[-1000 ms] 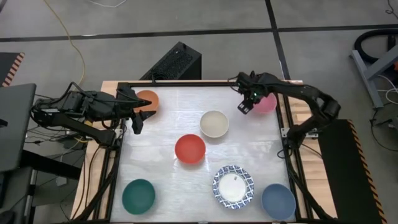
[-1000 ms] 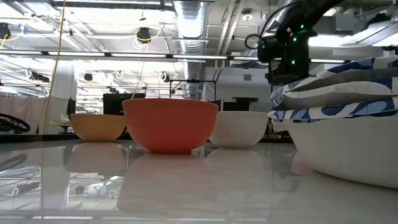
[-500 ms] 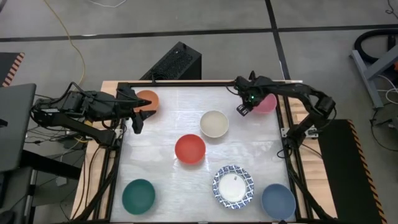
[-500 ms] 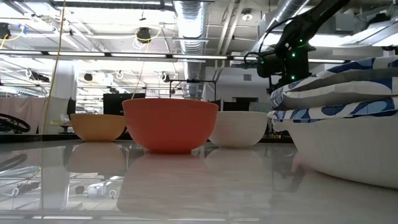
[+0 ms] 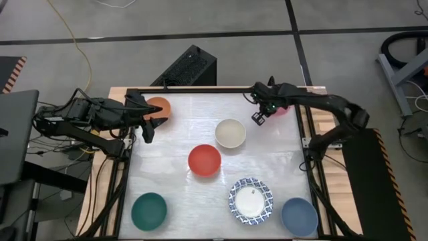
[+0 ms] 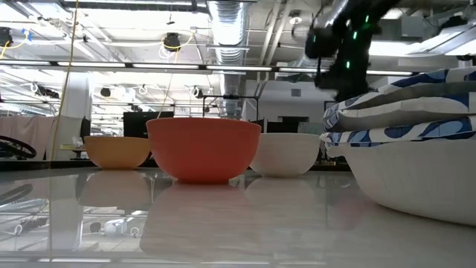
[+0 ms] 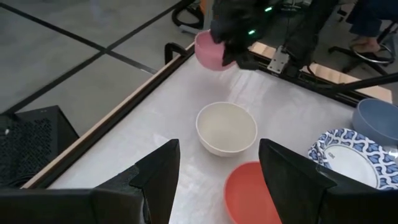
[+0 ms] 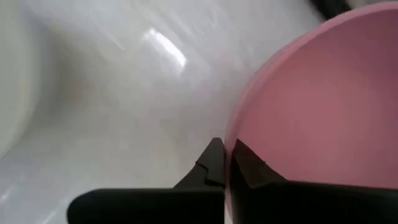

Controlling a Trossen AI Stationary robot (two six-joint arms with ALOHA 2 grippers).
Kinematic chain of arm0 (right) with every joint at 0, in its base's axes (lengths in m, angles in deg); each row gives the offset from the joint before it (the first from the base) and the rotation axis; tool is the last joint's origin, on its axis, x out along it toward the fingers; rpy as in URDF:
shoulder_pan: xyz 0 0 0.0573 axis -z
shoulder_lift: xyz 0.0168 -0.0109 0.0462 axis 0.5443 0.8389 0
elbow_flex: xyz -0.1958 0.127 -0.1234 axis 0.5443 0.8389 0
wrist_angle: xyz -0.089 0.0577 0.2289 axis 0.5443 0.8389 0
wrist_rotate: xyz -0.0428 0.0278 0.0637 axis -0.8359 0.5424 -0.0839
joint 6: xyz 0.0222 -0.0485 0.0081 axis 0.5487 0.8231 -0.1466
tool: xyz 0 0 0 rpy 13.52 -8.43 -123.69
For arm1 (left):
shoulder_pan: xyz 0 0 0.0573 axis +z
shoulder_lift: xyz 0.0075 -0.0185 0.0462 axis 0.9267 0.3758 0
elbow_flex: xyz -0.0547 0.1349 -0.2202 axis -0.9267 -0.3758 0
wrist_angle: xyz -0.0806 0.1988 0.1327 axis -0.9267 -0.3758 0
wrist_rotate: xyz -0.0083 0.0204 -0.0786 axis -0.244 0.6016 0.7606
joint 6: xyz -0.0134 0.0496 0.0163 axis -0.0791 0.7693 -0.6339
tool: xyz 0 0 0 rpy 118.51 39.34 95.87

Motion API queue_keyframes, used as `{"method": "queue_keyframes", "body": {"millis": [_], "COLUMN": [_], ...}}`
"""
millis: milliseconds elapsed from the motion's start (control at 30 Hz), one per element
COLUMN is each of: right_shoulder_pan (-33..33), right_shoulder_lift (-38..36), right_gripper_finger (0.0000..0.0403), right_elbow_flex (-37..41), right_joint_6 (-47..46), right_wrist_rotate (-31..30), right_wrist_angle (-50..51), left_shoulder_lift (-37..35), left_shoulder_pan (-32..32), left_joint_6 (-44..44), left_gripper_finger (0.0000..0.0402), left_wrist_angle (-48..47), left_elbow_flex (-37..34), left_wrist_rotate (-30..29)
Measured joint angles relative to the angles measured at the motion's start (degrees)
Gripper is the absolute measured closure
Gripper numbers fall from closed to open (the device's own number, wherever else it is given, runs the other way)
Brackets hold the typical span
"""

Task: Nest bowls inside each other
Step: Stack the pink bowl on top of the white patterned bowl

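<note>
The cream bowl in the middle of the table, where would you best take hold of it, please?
Pinch the rim of the cream bowl, one finger inside and one outside, coming straight down: it stands upright, mouth open, clear of its neighbours. The right gripper grips the pink bowl that way.

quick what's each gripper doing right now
Left gripper: open, holding nothing, waiting beside the orange bowl.
Right gripper: shut on the pink bowl rim.

Bright, even ceiling light leaves soft glare streaks on the glossy white table toward twelve o'clock, faint shadows under the bowls, and heavy close-up blur on the pink bowl.
</note>
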Motion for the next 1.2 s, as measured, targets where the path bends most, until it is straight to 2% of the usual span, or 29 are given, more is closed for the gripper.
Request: {"method": "queue_keyframes", "body": {"millis": [100,200,400,533,667,867,1100,1200], "right_shoulder_pan": [-4.38,-10.69,-27.99,-41.65,-54.00,-66.55,-74.18,-76.13], "right_shoulder_lift": [-4.33,-8.54,-14.15,-14.90,-12.19,-3.65,7.63,10.25], "right_gripper_finger": [0.0394,0.0394,0.0394,0.0393,0.0392,0.0392,0.0392,0.0391], "right_elbow_flex": [-2.45,-4.05,-6.29,-7.13,-7.74,-10.94,-17.03,-17.76], "right_joint_6": [1.20,7.89,15.39,27.07,29.65,22.14,16.74,12.22], "right_wrist_rotate": [0.71,3.84,7.23,7.41,6.50,-0.97,-2.12,-1.91], "right_wrist_angle": [1.55,2.64,3.12,2.97,2.71,2.93,2.80,2.74], "left_shoulder_lift": [0.00,0.00,-0.02,-0.02,-0.02,-0.02,-0.02,-0.02], "left_shoulder_pan": [0.02,0.01,0.00,0.02,0.00,0.00,0.01,0.02], "left_joint_6": [0.04,0.49,1.33,1.67,1.94,1.95,1.97,1.99], "left_gripper_finger": [0.0192,0.0192,0.0192,0.0192,0.0192,0.0192,0.0192,0.0192], "left_wrist_angle": [0.01,0.02,0.04,0.04,0.04,0.02,0.02,0.00], "left_elbow_flex": [0.00,0.00,0.00,0.00,0.00,0.00,0.00,0.00], "left_wrist_rotate": [-0.07,-0.06,-0.99,-1.42,-1.40,-1.49,-1.58,-2.03]}}
